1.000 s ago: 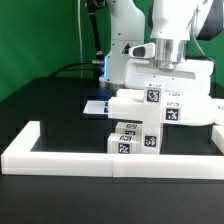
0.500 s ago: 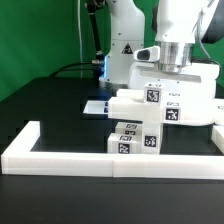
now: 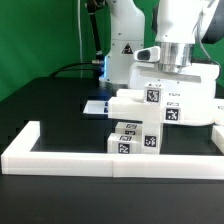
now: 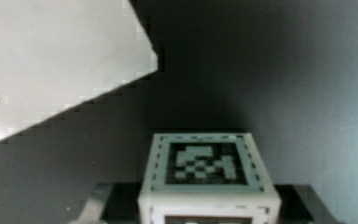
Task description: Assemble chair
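Note:
The chair's white tagged pieces stand together mid-table: a broad upper block (image 3: 150, 100) on lower blocky pieces (image 3: 135, 140). My gripper (image 3: 172, 70) is down low behind the stack's right side, its fingertips hidden behind the white parts. In the wrist view a white blocky piece (image 4: 202, 165) with a square tag on its face sits between my gripper (image 4: 206, 208)'s fingers. One dark finger (image 4: 115, 200) lies against one side of it, the other against the opposite side. A wide white surface (image 4: 51, 70) fills the corner beside it.
A long low white border rail (image 3: 110, 158) runs along the front and turns back at the exterior view's left (image 3: 22, 138). A small flat white-and-blue item (image 3: 97, 103) lies behind the stack. The robot's white base (image 3: 125, 60) stands at the back on the black table (image 3: 55, 105).
The arm has sunk slightly toward the chair pieces since the earliest frame, then held still. The pieces themselves have not moved.

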You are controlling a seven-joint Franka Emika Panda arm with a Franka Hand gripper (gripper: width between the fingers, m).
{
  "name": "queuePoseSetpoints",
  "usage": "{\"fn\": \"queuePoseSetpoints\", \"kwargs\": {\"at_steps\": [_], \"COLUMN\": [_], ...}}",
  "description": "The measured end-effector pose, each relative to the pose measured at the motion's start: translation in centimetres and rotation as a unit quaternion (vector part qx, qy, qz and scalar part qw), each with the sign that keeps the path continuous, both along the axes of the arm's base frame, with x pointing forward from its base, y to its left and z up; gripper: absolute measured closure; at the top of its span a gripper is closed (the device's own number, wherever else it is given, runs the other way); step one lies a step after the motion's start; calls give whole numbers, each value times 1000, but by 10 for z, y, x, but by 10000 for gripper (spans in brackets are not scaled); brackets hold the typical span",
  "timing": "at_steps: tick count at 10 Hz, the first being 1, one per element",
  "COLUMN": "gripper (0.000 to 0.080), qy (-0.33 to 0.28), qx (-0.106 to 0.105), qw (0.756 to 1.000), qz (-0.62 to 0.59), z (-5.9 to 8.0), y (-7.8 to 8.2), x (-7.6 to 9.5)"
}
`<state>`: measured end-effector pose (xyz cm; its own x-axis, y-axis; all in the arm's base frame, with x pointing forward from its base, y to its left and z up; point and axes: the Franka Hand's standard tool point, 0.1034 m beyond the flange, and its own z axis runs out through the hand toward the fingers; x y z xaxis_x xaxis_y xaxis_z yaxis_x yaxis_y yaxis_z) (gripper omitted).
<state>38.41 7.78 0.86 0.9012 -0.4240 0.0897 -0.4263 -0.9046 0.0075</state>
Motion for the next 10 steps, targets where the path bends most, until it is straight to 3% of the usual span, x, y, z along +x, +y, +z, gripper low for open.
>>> {"fn": "queuePoseSetpoints", "kwargs": {"at_steps": [4,8,10], "gripper": [513,512,512], "qy": [2,11,11], "qx": [0,50,49], "qw": [1000,999,999], "qz": [7,9,17], "z": [1,61,66], "y": [-1,-5,-24], "x": [0,9,26]}}
